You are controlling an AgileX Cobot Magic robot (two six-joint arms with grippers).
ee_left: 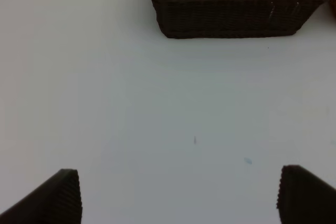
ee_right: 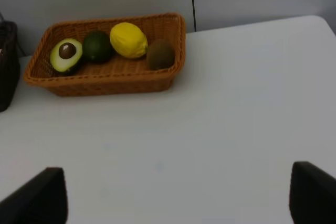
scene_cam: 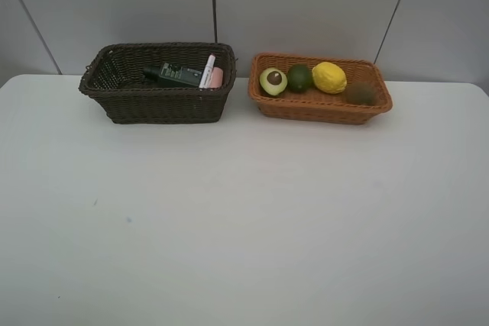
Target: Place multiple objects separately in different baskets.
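The dark brown basket (scene_cam: 157,104) stands at the back left of the table and holds a dark green bottle (scene_cam: 174,75), a white marker (scene_cam: 208,71) and a pink bottle (scene_cam: 217,77). Beside it the orange-tan basket (scene_cam: 319,108) holds a halved avocado (scene_cam: 273,81), a green lime (scene_cam: 299,78), a yellow lemon (scene_cam: 329,77) and a brown kiwi (ee_right: 160,54). Neither arm shows in the high view. My left gripper (ee_left: 178,195) is open over bare table short of the dark basket (ee_left: 231,17). My right gripper (ee_right: 178,195) is open short of the tan basket (ee_right: 105,80).
The white table (scene_cam: 244,219) runs wide in front of both baskets. A grey panelled wall (scene_cam: 306,5) rises right behind them. A few small marks dot the tabletop (ee_left: 195,140).
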